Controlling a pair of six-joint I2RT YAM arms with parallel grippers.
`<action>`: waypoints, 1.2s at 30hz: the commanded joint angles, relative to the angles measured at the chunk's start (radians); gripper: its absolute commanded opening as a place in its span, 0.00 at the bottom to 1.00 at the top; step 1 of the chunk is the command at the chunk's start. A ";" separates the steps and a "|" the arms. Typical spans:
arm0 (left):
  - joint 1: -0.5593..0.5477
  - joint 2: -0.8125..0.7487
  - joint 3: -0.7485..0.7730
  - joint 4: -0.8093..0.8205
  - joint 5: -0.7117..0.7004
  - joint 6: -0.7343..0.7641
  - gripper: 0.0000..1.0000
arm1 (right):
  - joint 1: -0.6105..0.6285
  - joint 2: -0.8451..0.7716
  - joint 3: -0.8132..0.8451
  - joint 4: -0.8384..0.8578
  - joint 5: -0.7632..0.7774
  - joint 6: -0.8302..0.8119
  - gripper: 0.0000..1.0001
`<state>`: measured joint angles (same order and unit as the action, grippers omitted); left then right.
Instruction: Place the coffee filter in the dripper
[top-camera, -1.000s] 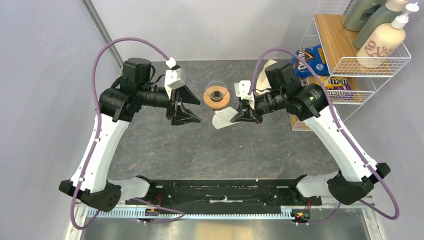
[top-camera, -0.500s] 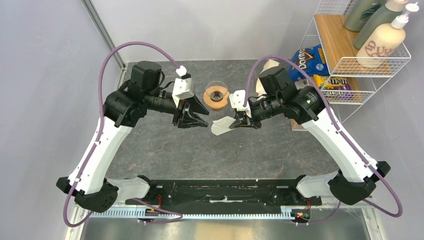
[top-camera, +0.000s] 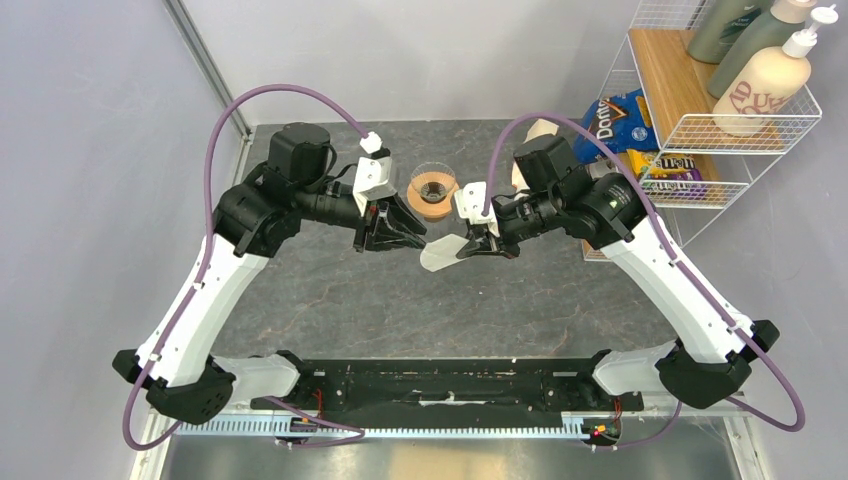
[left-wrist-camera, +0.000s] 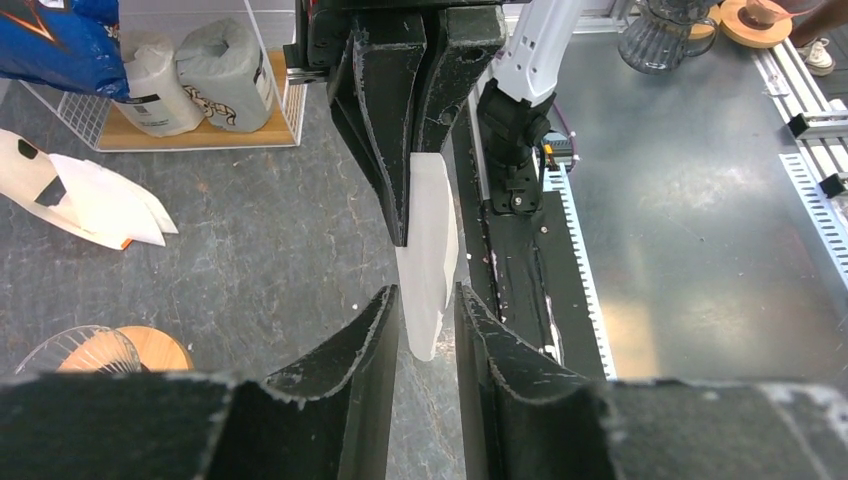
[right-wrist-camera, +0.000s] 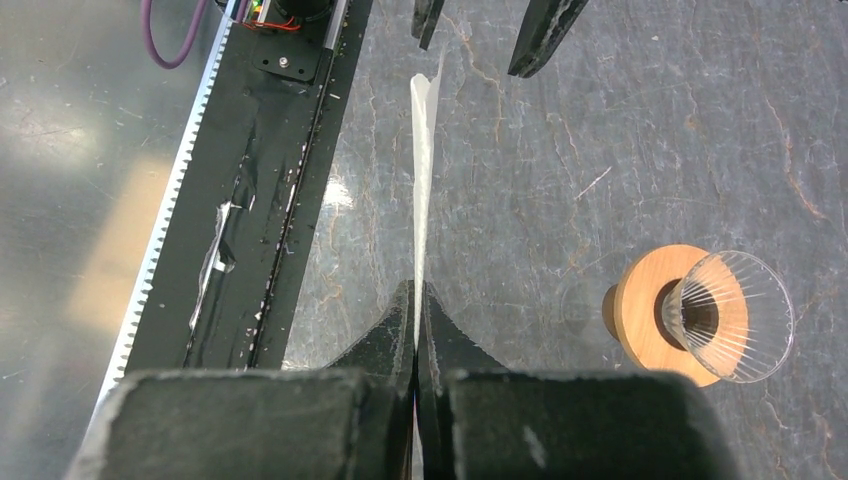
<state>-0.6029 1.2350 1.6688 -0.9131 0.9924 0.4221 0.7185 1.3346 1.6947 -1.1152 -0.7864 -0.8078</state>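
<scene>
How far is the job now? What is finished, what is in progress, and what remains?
Done: the right gripper pinches the coffee filter flat, off the table. In hand: the open left gripper has its fingers on either side of the filter's free end, perhaps to take or open it. Left: the dripper holds no filter; the paper must go into its glass cone.

the coffee filter (top-camera: 440, 252), thin white paper folded flat, hangs above the table (top-camera: 330, 300), pinched at one end by the right gripper (top-camera: 480, 243). the dripper (top-camera: 433, 190), a ribbed clear glass cone in a round tan wooden collar, stands farther back, near the filter but apart from it.
</scene>
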 joint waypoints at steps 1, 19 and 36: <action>-0.008 -0.006 -0.004 0.042 -0.023 -0.025 0.33 | 0.008 -0.013 0.006 0.027 0.007 0.014 0.00; -0.090 0.001 -0.023 0.044 -0.117 0.014 0.28 | 0.018 -0.009 0.015 0.059 0.003 0.036 0.00; -0.094 -0.014 -0.153 0.226 -0.102 -0.121 0.23 | 0.024 0.007 0.027 0.095 -0.032 0.079 0.00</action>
<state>-0.6918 1.2346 1.5150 -0.7681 0.8658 0.3477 0.7361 1.3365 1.6947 -1.0603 -0.7918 -0.7670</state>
